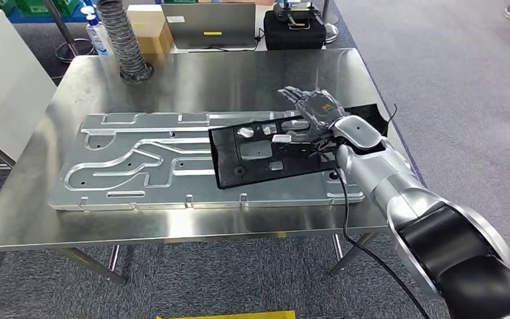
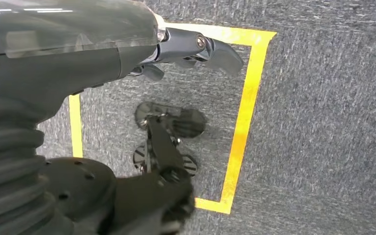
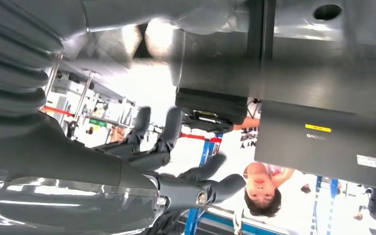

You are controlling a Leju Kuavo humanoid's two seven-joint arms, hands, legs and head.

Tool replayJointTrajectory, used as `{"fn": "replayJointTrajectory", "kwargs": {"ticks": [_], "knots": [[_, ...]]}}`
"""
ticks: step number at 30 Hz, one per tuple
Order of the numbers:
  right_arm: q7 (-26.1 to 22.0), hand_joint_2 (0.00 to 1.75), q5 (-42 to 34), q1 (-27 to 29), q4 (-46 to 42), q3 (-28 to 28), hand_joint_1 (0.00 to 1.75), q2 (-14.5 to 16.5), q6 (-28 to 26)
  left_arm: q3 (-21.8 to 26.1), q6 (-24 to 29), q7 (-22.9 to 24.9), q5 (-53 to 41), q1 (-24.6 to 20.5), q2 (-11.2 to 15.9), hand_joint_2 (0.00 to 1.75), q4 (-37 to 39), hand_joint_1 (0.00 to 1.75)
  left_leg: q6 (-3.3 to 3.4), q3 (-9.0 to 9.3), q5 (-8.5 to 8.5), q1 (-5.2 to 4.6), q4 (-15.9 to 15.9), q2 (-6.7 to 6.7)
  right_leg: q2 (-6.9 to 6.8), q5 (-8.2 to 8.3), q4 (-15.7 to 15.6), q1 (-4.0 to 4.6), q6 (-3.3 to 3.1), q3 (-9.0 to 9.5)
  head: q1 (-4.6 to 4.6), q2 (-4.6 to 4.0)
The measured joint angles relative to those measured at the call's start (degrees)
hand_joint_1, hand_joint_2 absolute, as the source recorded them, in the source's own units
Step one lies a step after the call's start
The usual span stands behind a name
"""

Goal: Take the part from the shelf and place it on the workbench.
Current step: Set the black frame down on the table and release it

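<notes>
The black part (image 1: pixel 265 154) already lay on the grey plate (image 1: pixel 139 163) at the centre of the workbench (image 1: pixel 192 80) — the right hand (image 1: pixel 315 106), fingers spread, held nothing — so little seemed left.

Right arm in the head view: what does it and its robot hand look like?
The right arm is glossy silver with a black band near the shoulder, and a thin black cable runs alongside it. The right robot hand has a dark translucent back and dark grey fingers, behind a grey ribbed wrist cover.
</notes>
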Motion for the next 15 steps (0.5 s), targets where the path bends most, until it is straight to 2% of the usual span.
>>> {"fn": "replayJointTrajectory", "kwargs": {"ticks": [1,3,5,6,9,10,11,12,14,15], "knots": [[-0.01,0.0,0.01,-0.01,0.0,0.0,0.0,-0.04,-0.09,-0.02,0.18,0.14,-0.01,0.04,-0.01,0.0,0.0,0.0,0.42,0.49,0.23,-0.09,-1.09,-0.15,0.07,-0.08,0.17,0.06,0.31,-0.07,0.0,0.0],[-0.02,0.0,-0.03,-0.01,0.0,-0.03,0.0,-0.07,-0.51,-0.03,0.4,0.34,0.01,0.11,-0.01,0.0,0.0,0.0,1.49,0.45,0.38,-0.37,-1.12,-0.19,0.13,-0.05,0.13,0.0,0.91,-0.13,0.0,0.0],[-0.19,0.0,-0.19,-0.02,0.01,-0.24,0.0,0.14,-1.18,-0.03,0.45,0.46,0.05,0.07,0.0,0.0,0.0,0.0,2.27,0.55,0.63,-0.39,-1.37,-0.19,0.31,-1.03,1.27,-0.28,1.4,-0.63,0.01,0.0],[-0.32,0.0,-0.37,-0.02,0.03,-0.48,0.0,0.36,-1.54,-0.03,0.45,0.5,0.07,0.02,0.01,0.0,0.0,0.0,2.57,0.61,0.74,-0.33,-1.49,-0.18,0.54,-2.41,3.48,-0.37,1.53,-1.57,0.01,0.0],[-0.96,0.0,-1.25,0.19,0.25,-1.57,0.0,1.13,-2.27,-0.02,0.35,0.53,0.1,-0.09,0.05,0.0,0.0,0.0,2.99,0.62,0.73,-0.51,-1.52,-0.16,1.13,-7.49,14.88,-0.47,1.59,-6.67,0.01,0.0],[-1.23,0.0,-1.57,0.31,0.33,-2.0,0.0,1.31,-2.35,-0.02,0.32,0.55,0.1,-0.09,0.05,0.0,0.0,0.0,3.05,0.64,0.71,-0.63,-1.51,-0.18,1.16,-7.87,17.06,-0.46,1.5,-7.74,0.01,0.0],[-1.45,0.0,-1.89,0.38,0.38,-2.49,0.0,1.46,-2.45,-0.02,0.31,0.57,0.1,-0.08,0.05,0.0,0.0,0.0,3.07,0.69,0.7,-0.74,-1.5,-0.21,1.16,-7.14,16.98,-0.43,1.3,-7.76,0.01,0.0],[-1.71,0.0,-2.23,0.38,0.4,-3.03,0.0,1.57,-2.62,-0.02,0.29,0.6,0.1,-0.08,0.04,0.0,0.0,0.0,3.07,0.78,0.69,-0.84,-1.5,-0.24,1.16,-5.46,14.6,-0.35,0.99,-6.66,0.01,0.0],[-2.21,0.0,-3.19,0.12,0.38,-4.32,0.0,1.73,-3.37,-0.02,0.12,0.63,0.09,-0.09,-0.02,0.0,0.01,0.0,2.99,0.92,0.63,-1.03,-1.49,-0.26,0.82,-1.63,6.41,0.13,0.03,-2.64,0.01,0.0],[-2.56,0.0,-3.87,-0.12,0.34,-5.09,0.0,1.83,-3.97,-0.02,0.0,0.6,0.08,-0.09,-0.05,0.0,0.01,0.0,2.86,0.83,0.62,-1.1,-1.46,-0.23,0.58,-0.6,3.08,0.44,-0.3,-1.11,0.01,0.0]]}}
